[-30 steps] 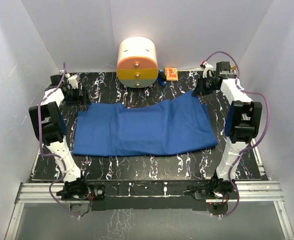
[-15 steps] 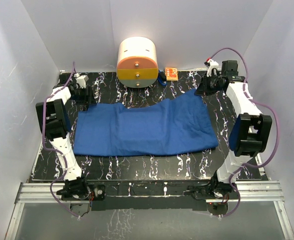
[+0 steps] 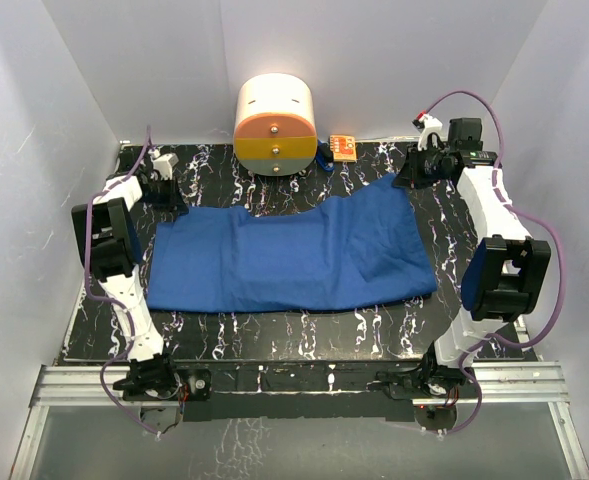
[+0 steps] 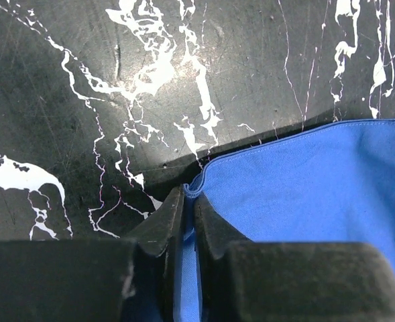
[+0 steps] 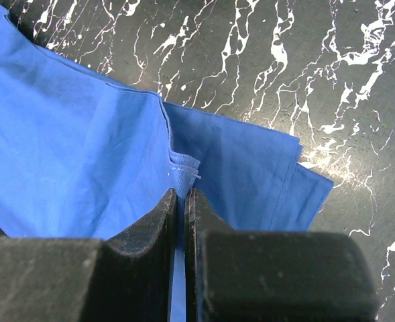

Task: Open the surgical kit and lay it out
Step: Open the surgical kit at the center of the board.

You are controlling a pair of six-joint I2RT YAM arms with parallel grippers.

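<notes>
The surgical kit's royal-blue cloth wrap (image 3: 284,260) lies spread across the black marbled table. My left gripper (image 3: 170,203) is low at the cloth's far-left corner. In the left wrist view its jaws (image 4: 189,198) are shut on the hemmed corner of the cloth (image 4: 304,181). My right gripper (image 3: 406,180) is at the far-right corner. In the right wrist view it (image 5: 182,193) pinches a bunched fold of the cloth (image 5: 70,154), raised well off the table. Whatever lies under the cloth is hidden.
A round cream-and-orange drawer container (image 3: 274,125) stands at the back centre, with a small orange box (image 3: 342,147) to its right. White walls close in the left, right and back. A bare strip of table (image 3: 304,335) runs along the near edge.
My left gripper has closed onto the cloth's far-left corner. The right arm has stretched toward the back, pulling the far-right corner up and away.
</notes>
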